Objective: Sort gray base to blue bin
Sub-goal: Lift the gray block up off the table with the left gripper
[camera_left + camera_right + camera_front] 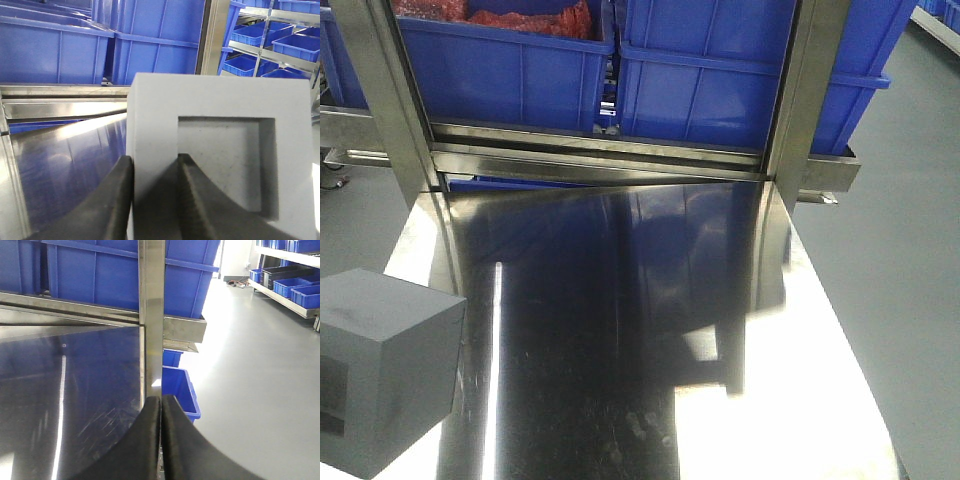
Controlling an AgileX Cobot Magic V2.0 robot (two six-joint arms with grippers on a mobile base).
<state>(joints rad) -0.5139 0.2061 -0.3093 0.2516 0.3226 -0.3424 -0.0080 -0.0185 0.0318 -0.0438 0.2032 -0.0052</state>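
One gray base (385, 370), one steel tabletop (620, 350), two upright steel posts (390, 90), at least three blue bins (740, 80), and two tools: left tool (155, 160), right tool (161, 401).

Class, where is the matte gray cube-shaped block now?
The gray block is lower left in the front view, at the edge of the steel tabletop, pinched by the left gripper.
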